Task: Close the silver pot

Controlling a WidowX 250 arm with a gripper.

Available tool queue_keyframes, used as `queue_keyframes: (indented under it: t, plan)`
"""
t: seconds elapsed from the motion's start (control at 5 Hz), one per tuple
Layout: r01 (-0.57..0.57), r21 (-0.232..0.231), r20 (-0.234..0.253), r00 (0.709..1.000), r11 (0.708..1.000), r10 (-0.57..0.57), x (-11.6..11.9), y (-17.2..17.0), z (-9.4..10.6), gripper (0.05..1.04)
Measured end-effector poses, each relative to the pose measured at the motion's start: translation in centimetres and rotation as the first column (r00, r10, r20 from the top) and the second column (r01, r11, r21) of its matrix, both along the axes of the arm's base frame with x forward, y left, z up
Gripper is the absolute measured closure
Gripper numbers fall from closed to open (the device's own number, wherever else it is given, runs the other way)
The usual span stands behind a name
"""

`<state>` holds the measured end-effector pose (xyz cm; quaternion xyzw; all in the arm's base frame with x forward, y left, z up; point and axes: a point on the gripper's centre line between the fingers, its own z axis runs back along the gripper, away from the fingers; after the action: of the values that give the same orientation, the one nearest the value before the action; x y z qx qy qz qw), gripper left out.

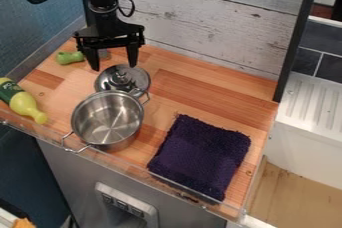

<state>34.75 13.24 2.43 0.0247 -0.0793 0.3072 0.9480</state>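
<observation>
Silver pot (107,118) is seen left of centre in the frame, uncovered and upright on the wooden worktop (210,91), with its two handles set along a line from lower left to upper right. Its lid (135,80) is found just beyond it, up the frame and slightly to the right, knob (121,77) uppermost; whether the pot's upper-right handle is touched by the lid's near edge cannot be told. Nothing is held by the gripper (113,67), which is placed above the lid in the upper left of the frame, its two fingers spread and pointed down — one to the left of the knob, one to the right. The coming move is judged to turn on that line: gripper, lid and pot are ranged down the frame, so the knob should be met by a small move down and toward the pot, and the lid then lifted — clear of the raised rim — and carried toward the bottom of the frame, slightly leftward, before being lowered.
</observation>
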Motion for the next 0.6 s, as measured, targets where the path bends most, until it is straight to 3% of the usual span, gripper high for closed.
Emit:
queue_keyframes:
  t: [0.4,0.6]
  plan:
    - [0.021,0.004,-0.051,0.999,1.0,-0.021,-0.48,-0.71,-1.64,0.135]
    - [0.039,0.027,-0.052,0.998,0.999,-0.037,-0.2,-1.07,-2.0,0.416]
